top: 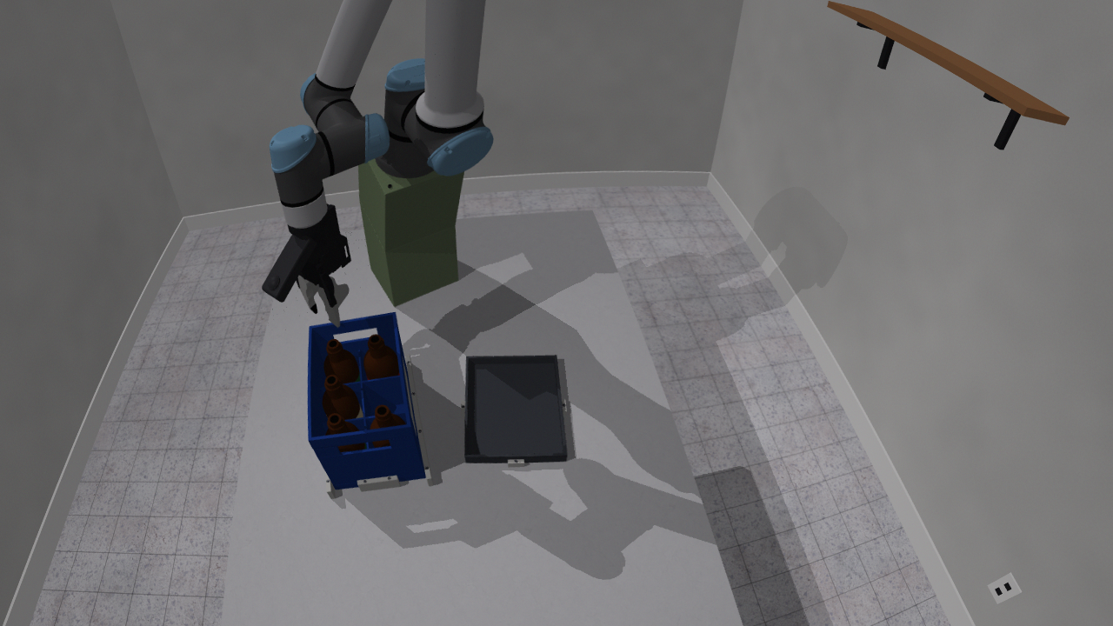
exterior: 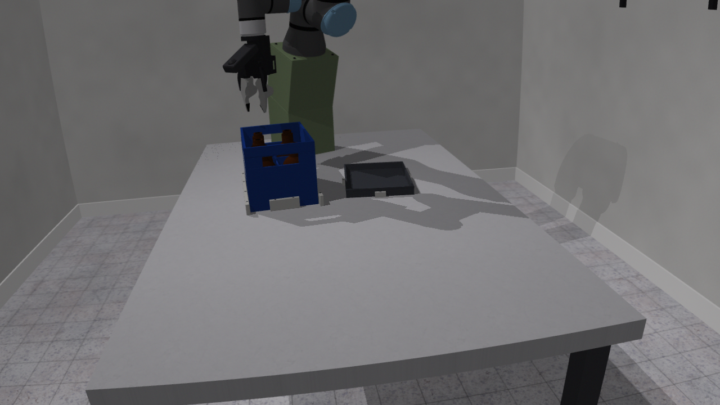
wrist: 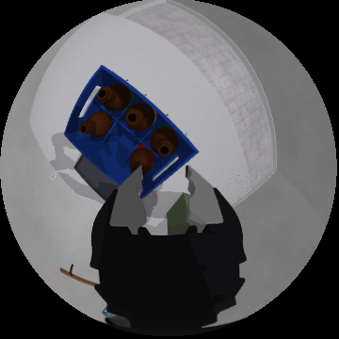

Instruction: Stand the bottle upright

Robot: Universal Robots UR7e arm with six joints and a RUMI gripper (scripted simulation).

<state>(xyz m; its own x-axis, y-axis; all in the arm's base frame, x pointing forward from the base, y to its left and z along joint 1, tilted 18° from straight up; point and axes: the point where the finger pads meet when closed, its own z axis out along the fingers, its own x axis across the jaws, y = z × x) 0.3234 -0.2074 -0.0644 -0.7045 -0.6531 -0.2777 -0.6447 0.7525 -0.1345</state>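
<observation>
The blue crate [top: 378, 464] [exterior: 279, 181] [wrist: 73, 126] holds the brown bottles upright: far left [top: 341, 364] [wrist: 165, 137], far right [top: 379, 362] [wrist: 141, 159], middle left [top: 341, 401] [wrist: 142, 118], near left [top: 334, 423] [wrist: 119, 98] and near right [top: 385, 420] [wrist: 98, 124]. The middle right compartment has no bottle. I cannot tell which neck differs. The dark tray [top: 513, 458] [exterior: 362, 192] [wrist: 94, 175] lies right of the crate, with no bottle on it. My gripper [top: 325, 316] [exterior: 256, 109] [wrist: 165, 166] is partly open and empty, above the crate's far end.
Small pale brackets [top: 378, 482] [exterior: 284, 203] stand around the crate's foot, and another bracket [top: 515, 463] [exterior: 379, 193] is at the tray's near edge. The green robot pedestal [top: 420, 241] [exterior: 311, 90] [wrist: 177, 218] stands behind the crate. A wooden shelf [top: 949, 60] hangs on the right wall.
</observation>
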